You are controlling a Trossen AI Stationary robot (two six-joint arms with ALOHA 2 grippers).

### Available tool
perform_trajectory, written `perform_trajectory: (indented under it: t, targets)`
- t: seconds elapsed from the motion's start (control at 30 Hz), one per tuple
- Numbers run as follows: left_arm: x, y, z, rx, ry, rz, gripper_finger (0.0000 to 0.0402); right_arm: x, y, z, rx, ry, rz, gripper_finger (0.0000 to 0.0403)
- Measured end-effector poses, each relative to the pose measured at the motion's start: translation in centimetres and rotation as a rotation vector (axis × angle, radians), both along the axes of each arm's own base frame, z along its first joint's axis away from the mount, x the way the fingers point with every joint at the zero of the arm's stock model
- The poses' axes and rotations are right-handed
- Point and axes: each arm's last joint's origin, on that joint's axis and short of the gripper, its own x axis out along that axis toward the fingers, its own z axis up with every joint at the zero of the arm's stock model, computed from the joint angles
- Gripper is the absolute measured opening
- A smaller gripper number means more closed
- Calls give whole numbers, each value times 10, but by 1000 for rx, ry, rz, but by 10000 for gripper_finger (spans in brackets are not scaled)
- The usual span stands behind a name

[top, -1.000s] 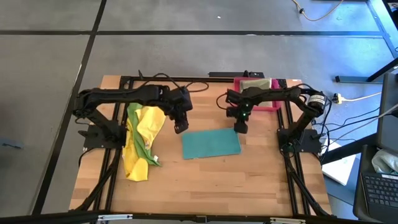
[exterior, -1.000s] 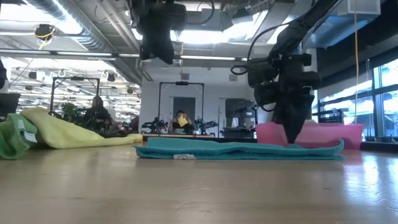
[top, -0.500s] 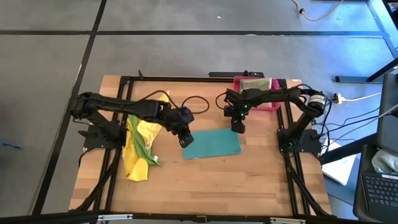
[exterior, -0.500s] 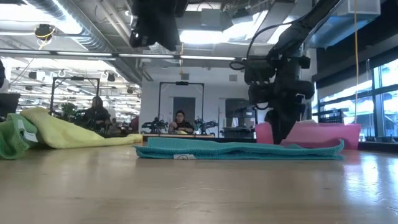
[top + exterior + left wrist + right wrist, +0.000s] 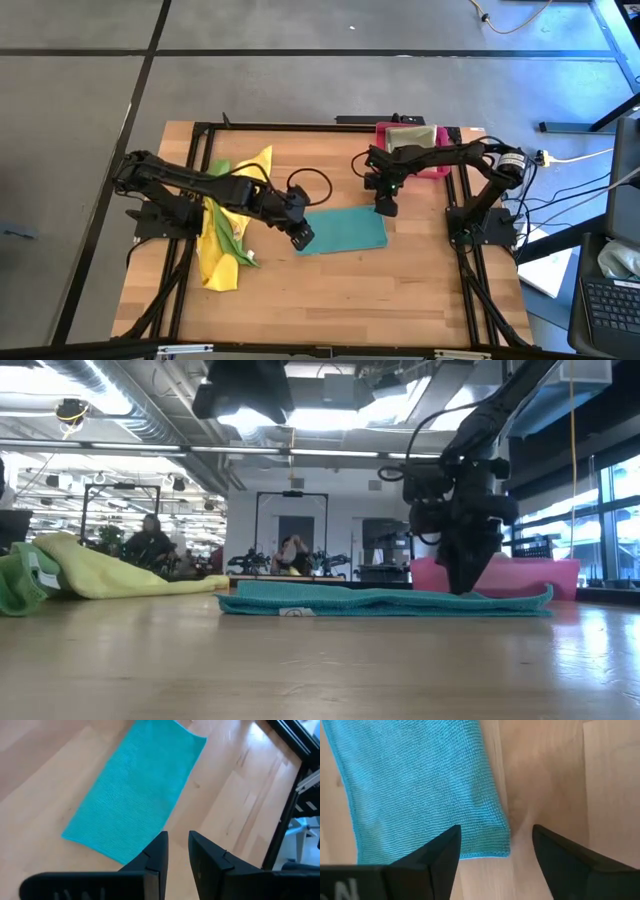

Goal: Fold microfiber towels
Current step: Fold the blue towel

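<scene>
The teal towel point(image 5: 341, 231) lies folded flat mid-table, bare wood point(image 5: 400, 290) open all round it on the near side. My right gripper point(image 5: 386, 207) hangs at its far right corner, fingers point(image 5: 437, 855) spread wide and holding nothing, the corner edge between them. My left gripper point(image 5: 303, 237) hovers over the towel's left edge, fingers point(image 5: 205, 857) nearly together, a narrow gap, nothing in them. Left of it the yellow and green towels point(image 5: 228, 225) lie heaped. The pink-red tray point(image 5: 432, 168) sits at the far right, a pale olive towel point(image 5: 410, 134) in it.
</scene>
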Motion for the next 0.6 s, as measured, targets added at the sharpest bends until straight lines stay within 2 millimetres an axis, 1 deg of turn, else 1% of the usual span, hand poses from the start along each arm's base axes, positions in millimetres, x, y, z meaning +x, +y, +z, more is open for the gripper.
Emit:
perform_trajectory:
  t: [0.07, 0.13, 0.27, 0.4, 0.43, 0.53, 0.6]
  targets:
    - [0, 3, 0, 15, 2, -11, 67, 0, 1, 0, 20, 16, -34, 229]
    - [1, 5, 0, 31, 3, -23, 67, -1, 2, 0, 36, 40, -62, 204]
    - [2, 13, 0, 74, 8, -56, 67, -2, 10, -1, 93, 81, -83, 141]
    - [2, 19, -1, 97, 16, -108, 67, -2, 22, -2, 232, 101, -94, 78]
    - [2, 20, -1, 93, 19, -117, 67, -2, 24, -2, 241, 109, -96, 63]
    - [0, 20, -2, 96, 47, -146, 67, 0, 29, -2, 271, 115, -112, 21]
    - [-1, 16, -3, 100, 63, -164, 67, 1, 33, -1, 300, 131, -132, 9]
